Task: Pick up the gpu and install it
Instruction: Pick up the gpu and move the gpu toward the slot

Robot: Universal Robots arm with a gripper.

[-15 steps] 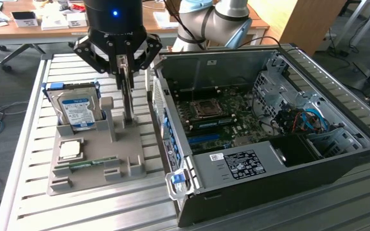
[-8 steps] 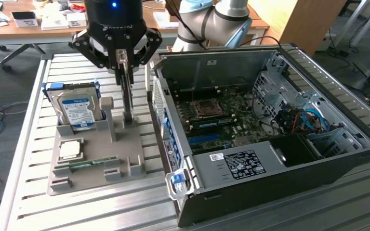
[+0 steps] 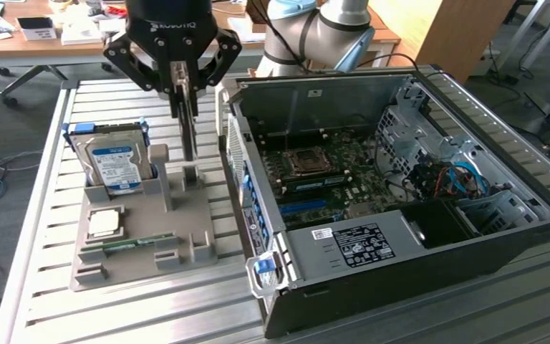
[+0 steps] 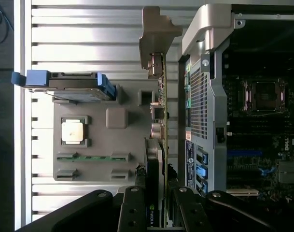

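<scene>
**Q:** What does the arm have hold of at the grey plastic holder tray (image 3: pixel 132 269) (image 4: pixel 118 145)?

**A:** The black two-finger gripper (image 3: pixel 185 104) (image 4: pixel 159 191) is clenched on the gpu (image 3: pixel 190 140) (image 4: pixel 155 159), a thin dark green card with a black cooler face. Its fingers (image 4: pixel 134 205) press on the card's two flat sides.

**Q:** Where is the card relative to the tray?

**A:** It stands on edge and upright at the tray's rear corner, on the side nearest the open black computer case (image 3: pixel 504 236) (image 4: pixel 209 72). The wrist view shows its long silver metal bracket (image 4: pixel 156 34) reaching past the tray's edge. Whether the card's lower edge sits in the tray's slot or hangs just clear of it cannot be told.

**Q:** What else is in the tray?

**A:** A silver hard drive with a blue-white label (image 3: pixel 114 166) (image 4: pixel 64 87) stands on edge in a blue carrier at the tray's rear. It is on the side away from the card. A square silver processor chip (image 3: pixel 104 221) (image 4: pixel 72 131) lies flat near the tray's middle. A long narrow green memory stick (image 3: pixel 129 242) (image 4: pixel 91 157) lies just beside the chip, toward the tray's front.

**Q:** And the case?

**A:** It lies on its side just beside the tray, with its green motherboard (image 3: pixel 332 172) exposed. Both rest on a slatted aluminium table (image 3: pixel 36 287).
</scene>
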